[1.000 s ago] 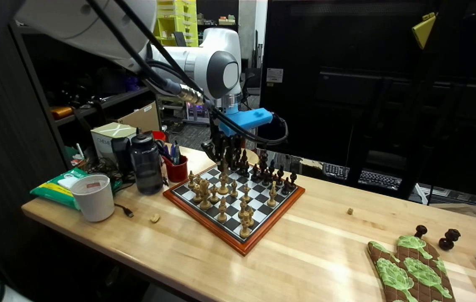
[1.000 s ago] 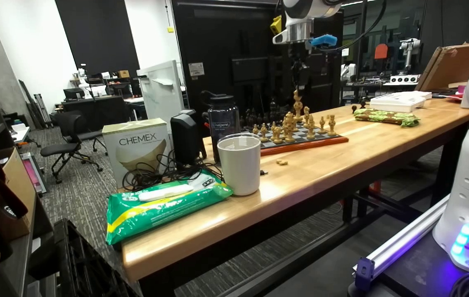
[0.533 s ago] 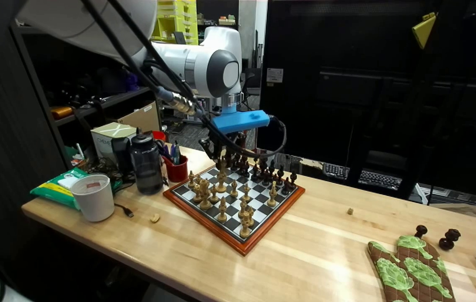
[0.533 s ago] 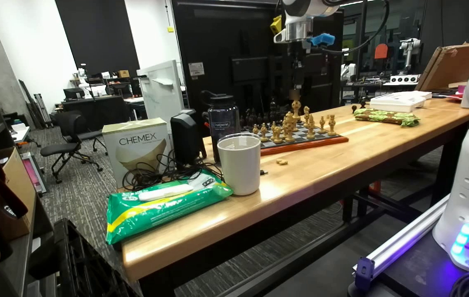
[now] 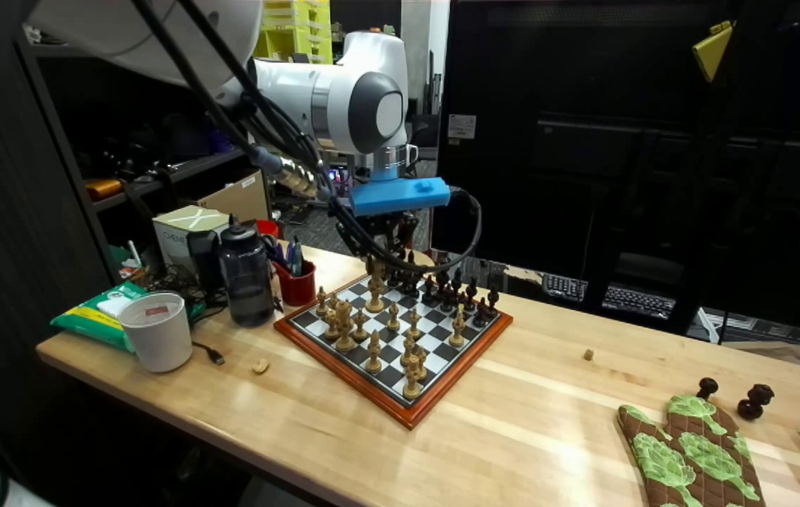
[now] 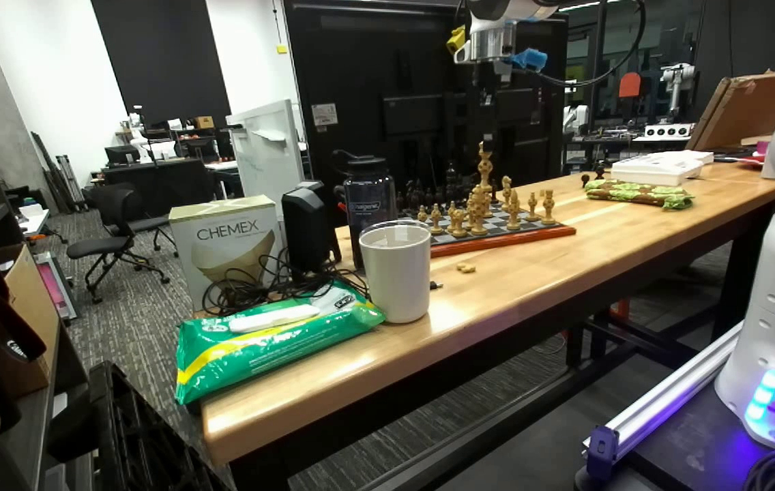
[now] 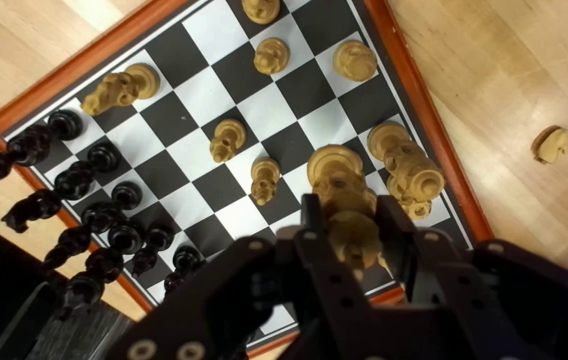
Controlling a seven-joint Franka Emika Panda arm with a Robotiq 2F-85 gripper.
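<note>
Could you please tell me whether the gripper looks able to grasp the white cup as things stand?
Probably not: in the wrist view a tall tan chess piece seems held between the fingers of the gripper, and in an exterior view the water bottle stands roughly between the chessboard and the white cup.

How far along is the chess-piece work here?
Done, it seems: the grasp, as the claw is closed around the tall light piece. In hand: that piece, over the chessboard; whether its base rests there is unclear. Left, probably: settling and releasing it, since the claw has not let go.
</note>
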